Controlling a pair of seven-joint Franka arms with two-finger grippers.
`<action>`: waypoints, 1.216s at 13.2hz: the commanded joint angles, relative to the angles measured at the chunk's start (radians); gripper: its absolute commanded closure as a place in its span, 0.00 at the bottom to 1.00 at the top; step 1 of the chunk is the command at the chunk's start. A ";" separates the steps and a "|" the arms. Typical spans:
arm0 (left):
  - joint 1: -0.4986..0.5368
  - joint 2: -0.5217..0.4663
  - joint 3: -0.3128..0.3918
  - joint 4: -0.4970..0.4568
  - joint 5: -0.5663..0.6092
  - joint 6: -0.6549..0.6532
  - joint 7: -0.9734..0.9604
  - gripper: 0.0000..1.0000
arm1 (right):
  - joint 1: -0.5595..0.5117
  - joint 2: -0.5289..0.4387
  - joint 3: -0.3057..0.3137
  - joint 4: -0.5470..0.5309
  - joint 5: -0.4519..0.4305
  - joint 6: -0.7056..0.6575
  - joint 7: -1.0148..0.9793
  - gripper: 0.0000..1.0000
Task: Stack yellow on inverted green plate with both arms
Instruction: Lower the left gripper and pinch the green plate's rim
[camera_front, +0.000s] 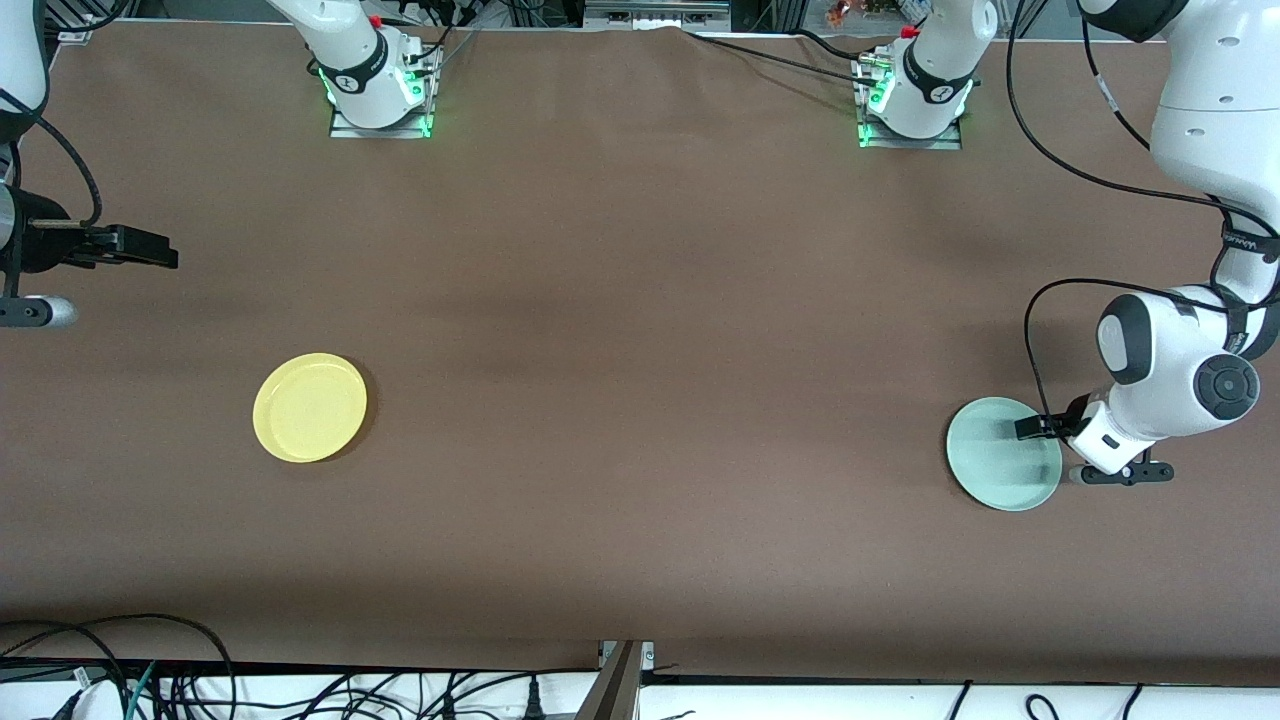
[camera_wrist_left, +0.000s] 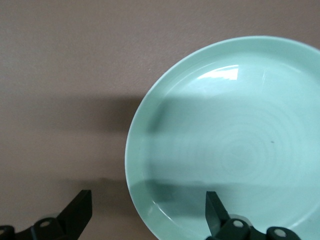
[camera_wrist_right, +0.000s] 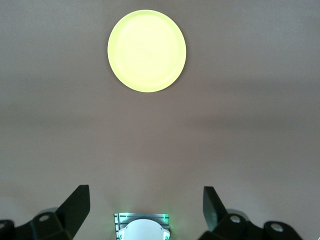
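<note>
From the front camera, the green plate (camera_front: 1003, 453) lies nearest, rim up, at the left arm's end of the table. My left gripper (camera_wrist_left: 147, 212) hangs open just over its edge, one finger (camera_wrist_left: 216, 210) inside the rim and one outside. The yellow plate (camera_front: 310, 407) lies well apart, toward the right arm's end. My right gripper (camera_wrist_right: 146, 207) waits open, high up over the table's edge there.
</note>
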 joint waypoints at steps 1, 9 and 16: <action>0.006 0.011 -0.006 0.016 0.018 0.006 0.013 0.00 | -0.017 0.003 0.005 0.001 -0.011 0.001 -0.004 0.00; 0.011 0.031 -0.004 0.016 0.065 0.006 0.015 0.87 | -0.015 0.003 0.006 0.001 -0.009 0.001 -0.001 0.00; 0.006 0.019 -0.004 0.019 0.084 0.001 0.059 1.00 | -0.017 0.069 0.005 0.001 -0.052 0.032 0.008 0.00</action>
